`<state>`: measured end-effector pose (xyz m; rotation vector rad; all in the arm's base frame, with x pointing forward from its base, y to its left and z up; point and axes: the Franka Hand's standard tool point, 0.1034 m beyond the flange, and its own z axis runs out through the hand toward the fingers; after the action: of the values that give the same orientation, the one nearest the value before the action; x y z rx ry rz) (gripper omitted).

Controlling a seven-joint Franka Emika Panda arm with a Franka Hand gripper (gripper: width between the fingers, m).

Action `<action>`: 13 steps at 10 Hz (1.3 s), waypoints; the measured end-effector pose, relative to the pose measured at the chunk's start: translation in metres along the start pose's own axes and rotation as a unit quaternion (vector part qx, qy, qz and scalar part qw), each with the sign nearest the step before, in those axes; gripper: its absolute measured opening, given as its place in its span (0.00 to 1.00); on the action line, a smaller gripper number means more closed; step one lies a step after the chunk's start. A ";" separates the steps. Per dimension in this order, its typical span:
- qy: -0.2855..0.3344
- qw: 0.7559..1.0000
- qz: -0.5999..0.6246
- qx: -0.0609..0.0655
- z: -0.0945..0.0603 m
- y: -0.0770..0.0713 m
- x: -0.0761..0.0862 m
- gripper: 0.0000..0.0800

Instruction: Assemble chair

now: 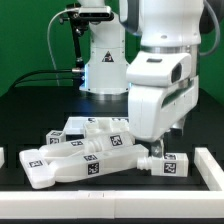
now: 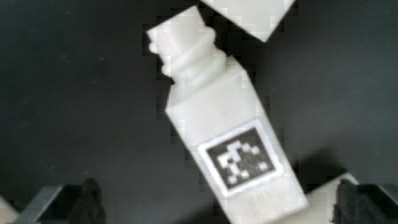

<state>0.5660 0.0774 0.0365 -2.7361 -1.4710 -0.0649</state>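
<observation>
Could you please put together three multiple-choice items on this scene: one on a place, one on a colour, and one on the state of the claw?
1. Where is the claw in the exterior view?
A. Low over the chair parts, toward the exterior view's right
B. Over the rail at the exterior view's left
C. Raised high, far above everything

2. What colour are the chair parts?
A. Red
B. White
C. Blue

3. How does the claw stand?
A. Shut on a part
B. Shut on nothing
C. Open, with a part between its fingers ungripped

Answers:
1 A: the claw hangs just above the right end of the cluster.
2 B: every part is white and carries black-and-white tags.
3 C: in the wrist view, dark gaps separate both fingers from the tagged part.
</observation>
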 end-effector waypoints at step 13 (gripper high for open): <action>-0.019 1.000 -0.008 0.019 -0.038 0.022 0.029 0.35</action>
<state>0.5997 0.0871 0.0758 -2.7112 -1.4868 0.0135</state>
